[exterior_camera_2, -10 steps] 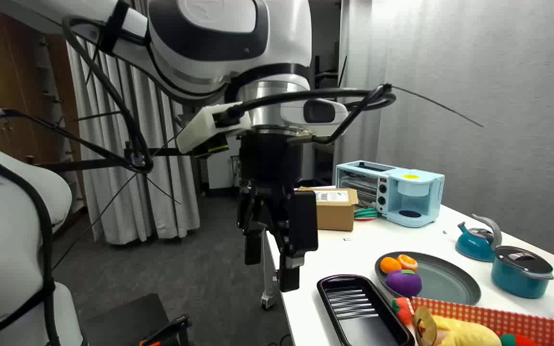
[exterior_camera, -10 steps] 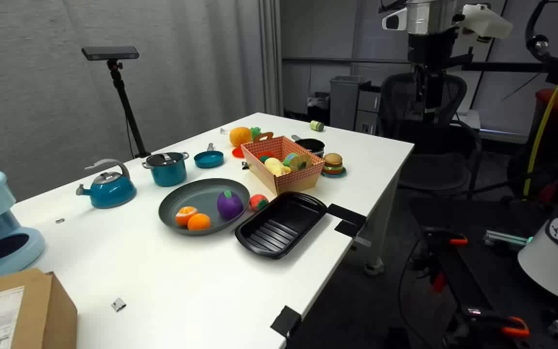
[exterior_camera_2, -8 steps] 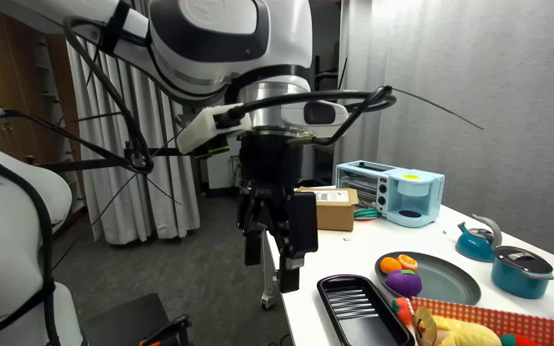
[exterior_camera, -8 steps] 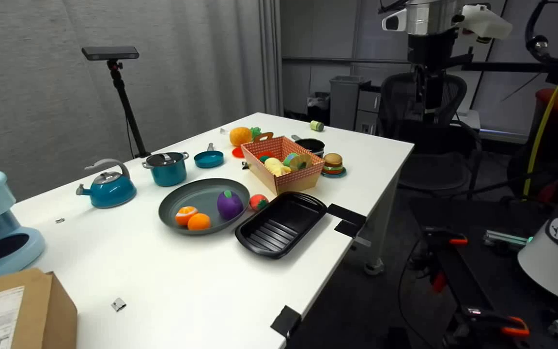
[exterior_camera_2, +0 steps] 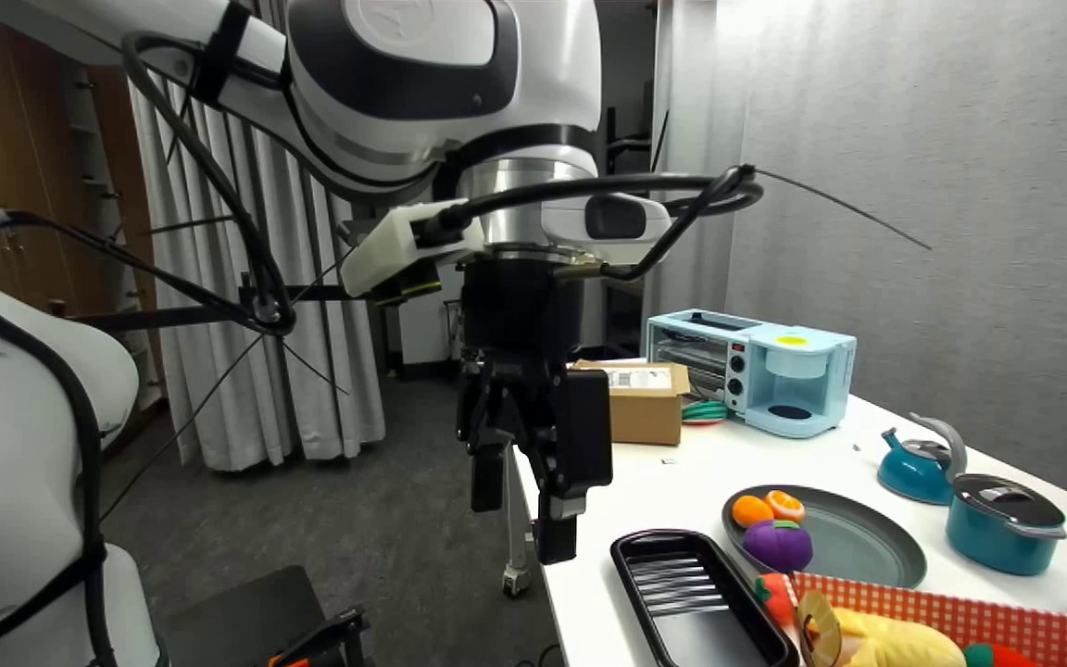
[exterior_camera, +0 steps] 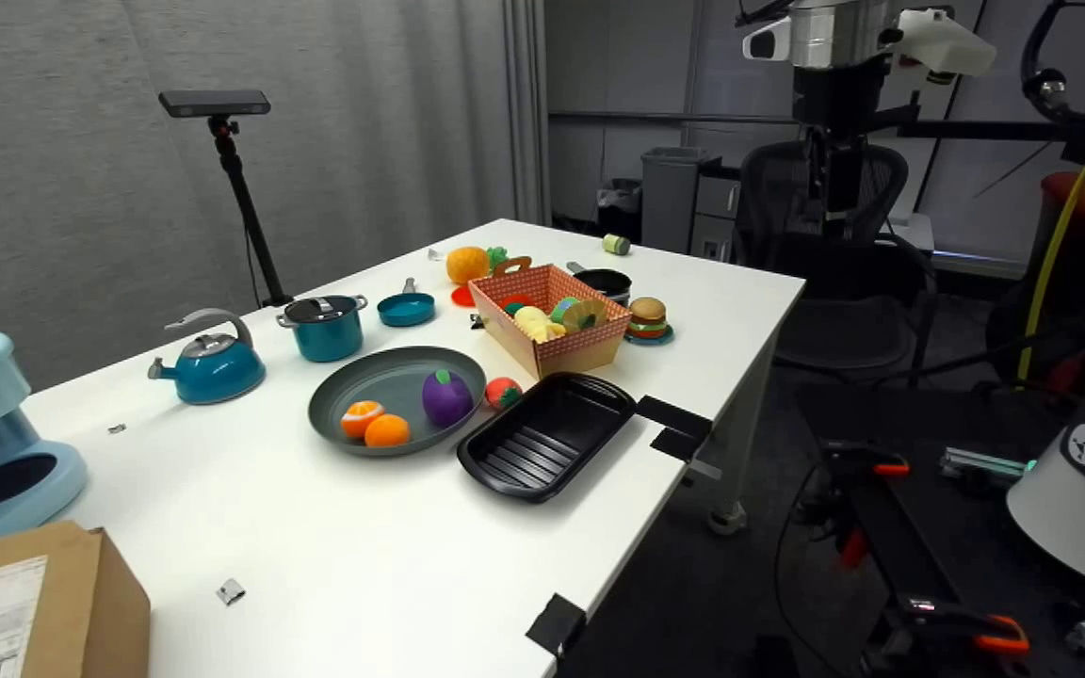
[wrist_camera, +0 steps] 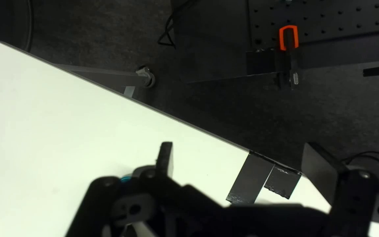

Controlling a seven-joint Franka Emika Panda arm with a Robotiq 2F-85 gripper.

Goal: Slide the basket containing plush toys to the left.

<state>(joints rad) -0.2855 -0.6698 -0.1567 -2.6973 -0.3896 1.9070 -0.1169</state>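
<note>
The basket (exterior_camera: 585, 356), orange-brown with a red checked lining, stands on the white table and holds several plush toys (exterior_camera: 538, 326) in yellow, red and green. In an exterior view only the near part of the basket (exterior_camera_2: 1038, 630) shows at the bottom right, with a yellow plush toy (exterior_camera_2: 899, 642) in it. My gripper (exterior_camera_2: 521, 519) points down, high up by the table's edge, apart from the basket. In the wrist view the gripper (wrist_camera: 239, 158) has its fingers wide apart with nothing between them. The basket is out of the wrist view or hidden by the gripper's body.
A black ridged tray (exterior_camera: 542, 443) and a red plush piece (exterior_camera: 503, 393) lie close beside the basket. A round dark plate (exterior_camera: 335, 405) holds orange and purple pieces. A toy burger (exterior_camera: 648, 315), a black pan (exterior_camera: 605, 280) and a blue pan (exterior_camera: 407, 309) stand around the basket.
</note>
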